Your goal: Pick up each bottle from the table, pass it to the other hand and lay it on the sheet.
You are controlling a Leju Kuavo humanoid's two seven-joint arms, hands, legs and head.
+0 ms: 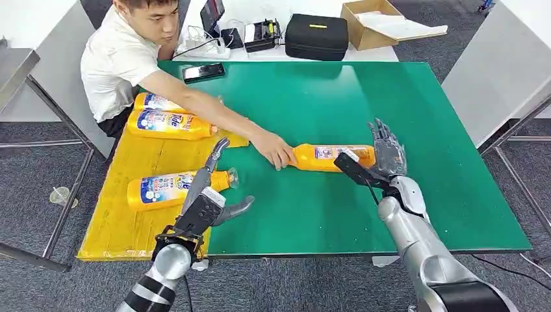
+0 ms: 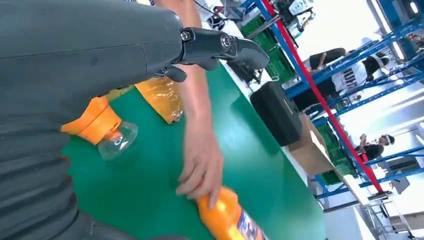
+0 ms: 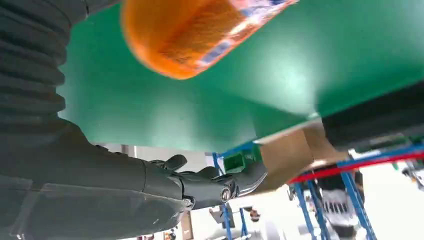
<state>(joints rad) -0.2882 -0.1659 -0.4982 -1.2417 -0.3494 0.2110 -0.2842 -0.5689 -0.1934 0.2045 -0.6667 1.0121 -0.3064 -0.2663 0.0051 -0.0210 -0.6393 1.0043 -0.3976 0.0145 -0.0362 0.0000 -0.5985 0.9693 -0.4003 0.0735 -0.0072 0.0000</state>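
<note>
Right hand (image 1: 387, 155) spread, empty, just beside base of bottle (image 1: 333, 157) lying on green counter (image 1: 455, 195); person's hand (image 1: 275, 151) on its neck. Left hand (image 1: 209, 207) loose, empty, near sheet (image 1: 117, 227). Pick-up step: next, wrap fingers round bottle once person lets go

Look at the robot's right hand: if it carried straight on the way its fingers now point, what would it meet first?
Most likely nothing on the green table; the right hand is already at the orange detergent bottle's base end, its fingers pointing past it. Contact isn't clear.

Person's hand (image 1: 276, 151) grips bottle (image 1: 331, 156); right hand (image 1: 388, 156) beside it, fingers spread.
</note>
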